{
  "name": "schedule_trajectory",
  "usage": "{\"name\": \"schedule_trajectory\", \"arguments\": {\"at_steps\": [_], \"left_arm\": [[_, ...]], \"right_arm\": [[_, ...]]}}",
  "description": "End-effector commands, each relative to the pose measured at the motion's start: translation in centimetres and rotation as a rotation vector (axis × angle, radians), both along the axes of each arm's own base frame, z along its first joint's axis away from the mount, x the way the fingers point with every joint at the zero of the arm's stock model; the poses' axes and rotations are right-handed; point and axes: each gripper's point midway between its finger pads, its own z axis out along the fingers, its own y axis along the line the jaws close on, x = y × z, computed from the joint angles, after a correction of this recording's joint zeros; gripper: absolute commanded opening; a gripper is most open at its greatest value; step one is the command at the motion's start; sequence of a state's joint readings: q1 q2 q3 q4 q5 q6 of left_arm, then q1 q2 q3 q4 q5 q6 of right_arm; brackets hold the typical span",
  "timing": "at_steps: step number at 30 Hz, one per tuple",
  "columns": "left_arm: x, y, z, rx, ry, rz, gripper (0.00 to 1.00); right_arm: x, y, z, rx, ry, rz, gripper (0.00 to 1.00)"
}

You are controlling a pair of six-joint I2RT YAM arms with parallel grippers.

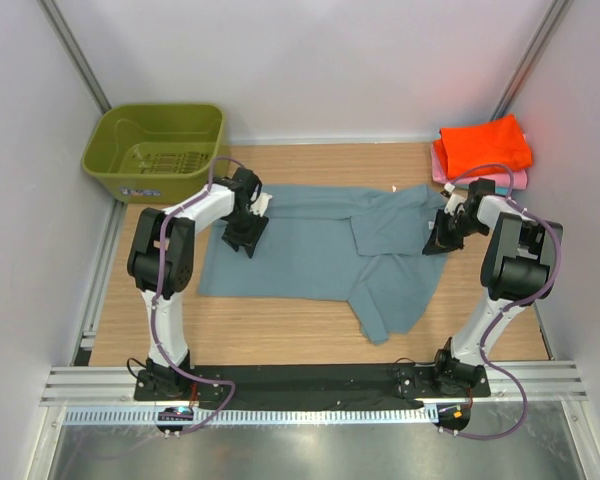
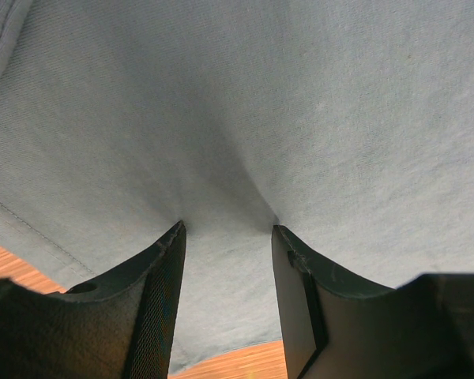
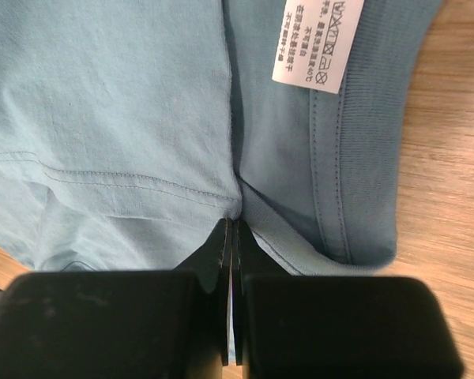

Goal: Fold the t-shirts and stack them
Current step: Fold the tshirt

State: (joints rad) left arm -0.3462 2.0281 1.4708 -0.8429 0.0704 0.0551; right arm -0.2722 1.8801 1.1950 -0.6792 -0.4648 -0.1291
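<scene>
Right wrist: your right gripper (image 3: 233,227) clamps the dusty blue-grey cloth t-shirt (image 3: 126,95) near its white label (image 3: 317,43); that thin pinch could slip when lifted.

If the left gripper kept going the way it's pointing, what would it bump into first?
The blue-grey t-shirt. The left gripper points straight at it, and its tips look pressed into the cloth.
</scene>
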Motion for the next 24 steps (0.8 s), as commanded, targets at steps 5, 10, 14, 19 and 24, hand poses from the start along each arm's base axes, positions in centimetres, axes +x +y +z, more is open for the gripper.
{"name": "schedule_trajectory", "arguments": {"at_steps": [5, 10, 14, 19, 24], "left_arm": [[0.8, -0.7, 0.5, -0.016, -0.024, -0.003, 0.49], [0.9, -1.0, 0.4, -0.026, -0.02, -0.001, 0.48], [1.0, -1.1, 0.4, -0.031, -0.02, 0.002, 0.48], [0.9, -1.3, 0.5, -0.033, -0.026, -0.005, 0.48], [0.9, -1.5, 1.6, -0.043, -0.04, -0.018, 0.48]], "right_arm": [[-0.7, 0.7, 4.5, 0.014, -0.071, 0.025, 0.01], [-3.0, 1.8, 5.8, 0.05, -0.061, 0.004, 0.01], [-4.7, 2.6, 5.3, 0.071, -0.046, -0.016, 0.01], [-5.2, 2.4, 4.5, 0.057, -0.025, -0.028, 0.21], [-3.6, 1.4, 5.9, 0.01, -0.076, -0.004, 0.42]]}}
